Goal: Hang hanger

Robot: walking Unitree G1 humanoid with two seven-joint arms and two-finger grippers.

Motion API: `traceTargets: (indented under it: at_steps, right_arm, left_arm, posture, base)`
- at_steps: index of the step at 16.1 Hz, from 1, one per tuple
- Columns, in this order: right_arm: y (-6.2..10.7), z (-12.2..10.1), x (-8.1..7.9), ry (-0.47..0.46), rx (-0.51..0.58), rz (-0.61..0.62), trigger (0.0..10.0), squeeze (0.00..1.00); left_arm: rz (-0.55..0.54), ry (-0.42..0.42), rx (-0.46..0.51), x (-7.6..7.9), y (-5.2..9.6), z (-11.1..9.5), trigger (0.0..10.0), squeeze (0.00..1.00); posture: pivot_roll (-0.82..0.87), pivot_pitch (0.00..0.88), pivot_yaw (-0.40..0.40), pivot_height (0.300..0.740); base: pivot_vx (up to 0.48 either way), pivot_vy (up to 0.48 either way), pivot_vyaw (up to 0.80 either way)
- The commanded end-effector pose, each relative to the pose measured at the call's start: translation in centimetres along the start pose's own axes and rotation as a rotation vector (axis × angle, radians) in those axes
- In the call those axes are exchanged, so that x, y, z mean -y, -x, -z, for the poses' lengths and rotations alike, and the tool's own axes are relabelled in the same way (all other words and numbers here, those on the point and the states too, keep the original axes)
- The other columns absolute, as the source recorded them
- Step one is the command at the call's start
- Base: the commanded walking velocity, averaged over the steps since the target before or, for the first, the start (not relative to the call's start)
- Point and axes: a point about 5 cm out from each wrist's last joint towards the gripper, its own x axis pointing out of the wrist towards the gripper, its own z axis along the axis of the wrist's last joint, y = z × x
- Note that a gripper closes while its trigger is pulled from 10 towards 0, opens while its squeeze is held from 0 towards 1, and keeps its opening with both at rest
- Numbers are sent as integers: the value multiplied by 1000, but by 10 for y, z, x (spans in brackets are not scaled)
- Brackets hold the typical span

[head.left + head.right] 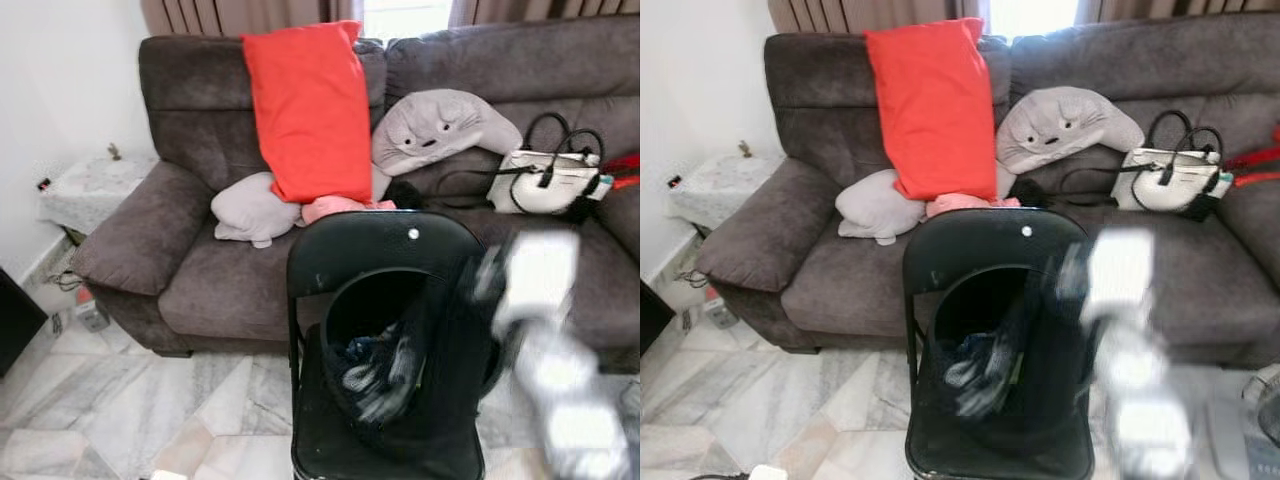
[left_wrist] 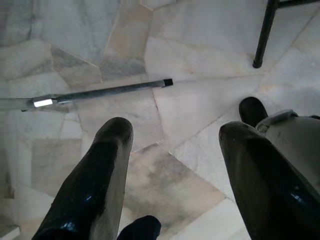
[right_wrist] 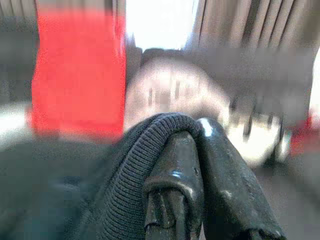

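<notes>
A black folding chair [image 1: 380, 240] stands before the sofa, and a black tub with clothes in it stands on its seat. My right arm [image 1: 540, 300] is a motion-blurred shape at the chair's right side, with dark cloth trailing up to it. In the right wrist view, my right gripper [image 3: 195, 130] is shut on the ribbed edge of a dark knitted garment [image 3: 130, 170]. My left gripper [image 2: 175, 130] hangs open over the marble floor with nothing between its fingers [image 2: 100, 170]. No hanger can be made out.
A grey sofa [image 1: 230, 270] carries a red cushion [image 1: 308, 110], a grey plush pillow [image 1: 435, 125], a pale cushion [image 1: 250, 210] and a white handbag [image 1: 545, 180]. A small side table [image 1: 95, 190] stands at the left. A metal rod [image 2: 105, 92] lies on the floor near a chair leg [image 2: 263, 32].
</notes>
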Motion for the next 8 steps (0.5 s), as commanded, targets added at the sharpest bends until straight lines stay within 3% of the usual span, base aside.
traceTargets:
  at_steps: [1,3,5,7,8]
  right_arm:
    - [0,-8,-2,-28,11,-16,0,0]
    - [18,29,-8,-65,-186,-20,0,0]
    - [45,64,-13,-176,-381,40,0,0]
    - [66,77,-23,-219,-483,26,0,0]
    - [72,79,-24,-185,-500,12,0,0]
  left_arm:
    - [-6,-7,-27,-5,1,7,10000,0]
    - [-2,-5,-27,-4,2,8,10000,0]
    - [4,-3,-23,1,2,9,10000,0]
    - [9,-12,-24,3,2,10,10000,0]
    - [10,-14,-24,3,2,10,10000,0]
  posture:
    - [-177,0,122,740]
    - [-158,0,111,740]
    - [-165,0,115,740]
    - [-173,0,119,740]
    - [-171,0,119,740]
  base:
    - [0,0,0]
    - [0,0,0]
    - [0,0,0]
    - [0,0,0]
    - [0,0,0]
